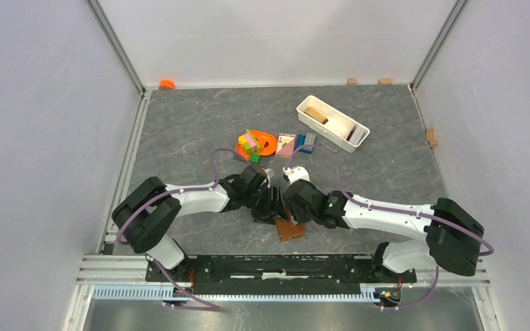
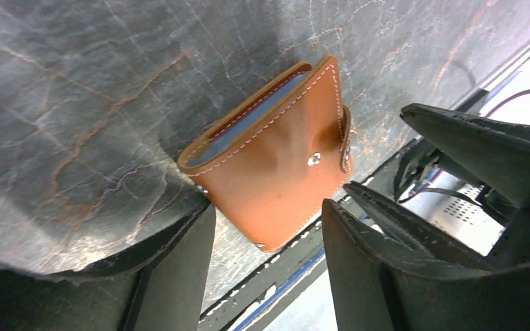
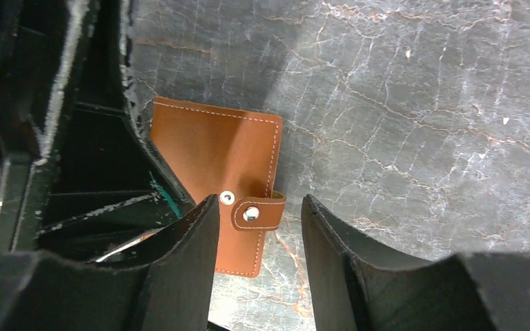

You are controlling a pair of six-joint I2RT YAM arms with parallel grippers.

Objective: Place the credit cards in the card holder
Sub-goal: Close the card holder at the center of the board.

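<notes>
Near the front edge of the counter (image 1: 179, 131), about midway along it: one brown leather wallet (image 1: 290, 229), folded, lying flat, with a snap stud on its face and a short strap at one edge.

Light blue card (image 2: 247, 121): one, tucked inside the wallet. Only its long edge shows at the wallet's open side in the left wrist view.

Left gripper (image 1: 268, 205): over the wallet, jaws apart, holding nothing. A corner of the wallet lies in the gap between its fingers (image 2: 179, 262); whether they touch it cannot be told.

Right gripper (image 1: 284, 209): close beside the left one, jaws likewise apart and empty, with the strap framed between them.

Toward the far right corner: white tray (image 1: 324, 131).

Middle of the counter, between tray and grippers: pink-and-white block (image 1: 286, 143), blue bricks (image 1: 306, 142) and orange toy pieces (image 1: 259, 143), side by side.

Far left corner: small orange cap (image 1: 166, 84).
</notes>
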